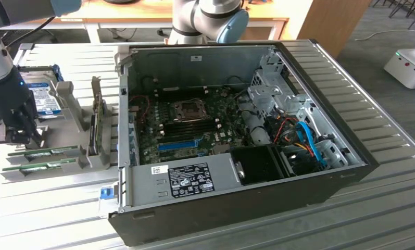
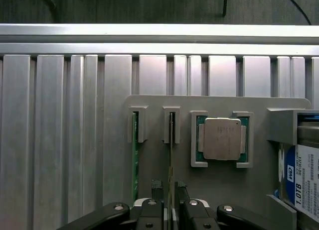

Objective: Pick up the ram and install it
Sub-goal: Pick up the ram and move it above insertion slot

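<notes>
Step in hand: pick-up of the ram [image 2: 171, 140], judged to be at the pre-grasp stage; installation has not begun. The ram stands on edge in a slot of the grey holder [image 2: 219, 185], which lies on the ribbed metal surface [image 2: 60, 140] at the exterior view's left of the open case [image 1: 228, 208]. A second stick [image 2: 134, 155] stands in the adjacent slot, parallel and just beside. On the ram's other side the holder carries a processor [image 2: 222, 139] and, beyond that, a drive [image 2: 305, 175]. The hand [image 2: 169, 192] is positioned over the holder with one finger on each side of the ram. Its jaws are part open: a narrow gap shows between each pad and the stick, so nothing is gripped. The ram sits roughly centred between the fingers [image 2: 157, 190]. The next move, as judged, calls for a square closure on the two flat faces, without tilting the stick against the slot walls and with the outer finger clear of the second stick. Installation calls for alignment with a memory slot on the board [image 1: 193, 117] inside the case.
</notes>
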`<control>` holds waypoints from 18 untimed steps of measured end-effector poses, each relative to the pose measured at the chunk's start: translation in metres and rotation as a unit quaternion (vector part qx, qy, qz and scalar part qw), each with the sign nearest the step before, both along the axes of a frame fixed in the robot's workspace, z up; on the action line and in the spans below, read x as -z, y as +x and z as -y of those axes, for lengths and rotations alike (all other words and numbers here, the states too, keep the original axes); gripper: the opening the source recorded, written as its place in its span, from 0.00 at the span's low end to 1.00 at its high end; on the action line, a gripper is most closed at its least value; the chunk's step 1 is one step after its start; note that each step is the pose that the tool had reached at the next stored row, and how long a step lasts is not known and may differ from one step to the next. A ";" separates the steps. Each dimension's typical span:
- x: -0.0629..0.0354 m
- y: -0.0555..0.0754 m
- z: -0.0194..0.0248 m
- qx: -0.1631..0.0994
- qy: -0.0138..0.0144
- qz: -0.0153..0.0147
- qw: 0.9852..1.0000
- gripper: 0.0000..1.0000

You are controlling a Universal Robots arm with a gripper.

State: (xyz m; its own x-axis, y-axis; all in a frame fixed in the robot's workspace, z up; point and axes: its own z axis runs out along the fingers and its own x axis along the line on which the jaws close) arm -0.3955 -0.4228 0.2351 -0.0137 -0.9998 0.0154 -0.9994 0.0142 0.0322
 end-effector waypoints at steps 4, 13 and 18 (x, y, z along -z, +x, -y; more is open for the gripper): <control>0.0000 0.000 0.0052 0.000 0.000 0.000 1.000 0.24; 0.0000 0.000 0.0126 0.000 0.000 0.000 1.000 0.24; 0.0001 0.000 0.0166 0.000 0.000 0.000 1.000 0.24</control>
